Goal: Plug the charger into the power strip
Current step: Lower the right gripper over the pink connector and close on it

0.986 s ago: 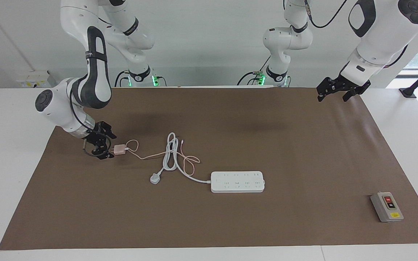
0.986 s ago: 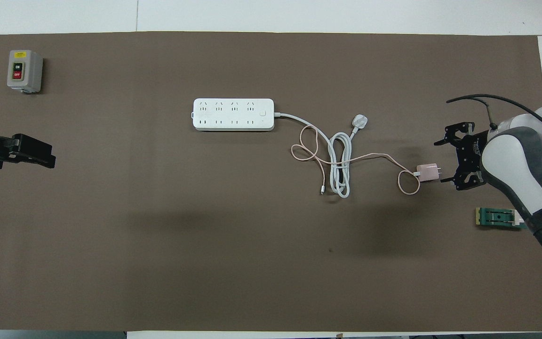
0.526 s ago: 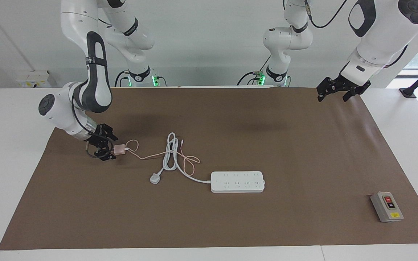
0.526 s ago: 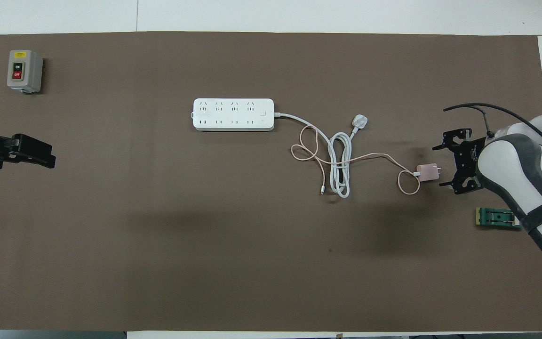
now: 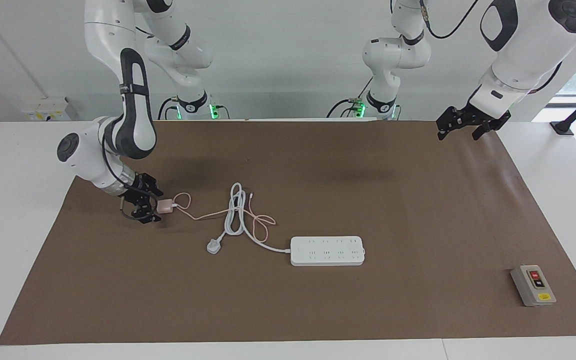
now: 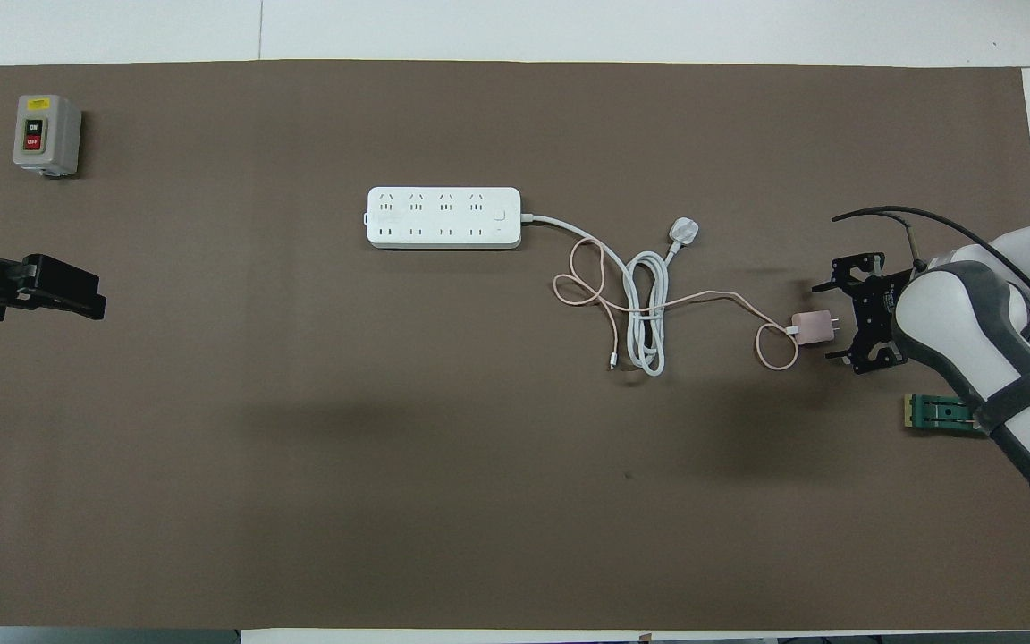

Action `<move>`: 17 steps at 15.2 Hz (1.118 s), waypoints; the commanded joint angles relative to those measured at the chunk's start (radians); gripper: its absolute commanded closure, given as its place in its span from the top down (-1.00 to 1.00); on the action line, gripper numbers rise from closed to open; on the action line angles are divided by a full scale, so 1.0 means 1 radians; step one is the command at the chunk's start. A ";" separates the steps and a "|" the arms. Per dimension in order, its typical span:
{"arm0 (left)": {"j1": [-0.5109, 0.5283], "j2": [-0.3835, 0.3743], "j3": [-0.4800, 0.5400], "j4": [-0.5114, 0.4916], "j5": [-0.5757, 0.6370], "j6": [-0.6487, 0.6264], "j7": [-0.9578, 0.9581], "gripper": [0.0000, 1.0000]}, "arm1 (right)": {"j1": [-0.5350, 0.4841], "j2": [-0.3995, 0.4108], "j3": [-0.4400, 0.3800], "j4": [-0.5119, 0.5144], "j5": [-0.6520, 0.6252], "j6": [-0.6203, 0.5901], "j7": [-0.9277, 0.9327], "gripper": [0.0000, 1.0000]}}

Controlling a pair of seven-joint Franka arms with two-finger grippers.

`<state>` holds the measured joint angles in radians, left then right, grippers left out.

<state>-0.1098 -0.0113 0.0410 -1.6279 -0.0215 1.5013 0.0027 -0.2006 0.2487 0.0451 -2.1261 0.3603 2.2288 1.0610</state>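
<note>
Right gripper (image 5: 149, 206), jaws wide, is low at the pink charger (image 5: 165, 205), prongs facing it, ready to grasp. The power strip (image 5: 327, 250) lies at the charger's four o'clock on the bench (image 5: 418, 200). Left gripper (image 5: 470, 125) waits, open.

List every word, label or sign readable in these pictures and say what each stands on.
"ON": on the upper, black button of the grey switch box, overhead view.
"OFF": on the red button below it.
Yellow sticker at the top of the same box: print too small to read.
Power strip: only socket slots show, no readable marks.
Charger: no text visible.
Green part by the right arm: no readable text.
</note>
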 commanded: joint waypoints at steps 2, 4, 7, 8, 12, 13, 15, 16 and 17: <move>0.001 -0.018 0.002 -0.013 -0.002 0.004 0.002 1.00 | -0.017 -0.005 0.012 -0.025 0.031 0.029 -0.053 1.00; 0.001 -0.018 0.002 -0.013 -0.002 0.004 0.003 1.00 | -0.017 -0.006 0.012 -0.031 0.032 0.029 -0.061 0.98; 0.001 -0.018 0.002 -0.013 -0.002 0.004 0.002 1.00 | -0.019 -0.009 0.012 -0.037 0.032 0.025 -0.062 0.85; 0.001 -0.018 0.002 -0.013 -0.002 0.004 0.003 1.00 | -0.017 -0.011 0.012 -0.043 0.032 0.025 -0.064 0.81; 0.001 -0.018 0.002 -0.013 -0.002 0.004 0.002 1.00 | -0.023 -0.014 0.012 -0.049 0.074 0.018 -0.069 0.54; 0.001 -0.018 0.002 -0.013 -0.002 0.004 0.002 1.00 | -0.025 -0.014 0.012 -0.049 0.100 0.015 -0.084 0.36; 0.001 -0.018 0.002 -0.013 -0.002 0.004 0.002 1.00 | -0.025 -0.014 0.012 -0.049 0.112 0.015 -0.099 0.05; 0.001 -0.018 0.002 -0.013 -0.002 0.004 0.002 1.00 | -0.025 -0.014 0.012 -0.049 0.112 0.014 -0.101 -0.06; 0.001 -0.018 0.002 -0.013 -0.002 0.004 0.003 1.00 | -0.025 -0.014 0.012 -0.048 0.112 0.011 -0.110 -0.22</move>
<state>-0.1098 -0.0113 0.0410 -1.6279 -0.0215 1.5013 0.0027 -0.2056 0.2443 0.0448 -2.1547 0.4489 2.2381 0.9943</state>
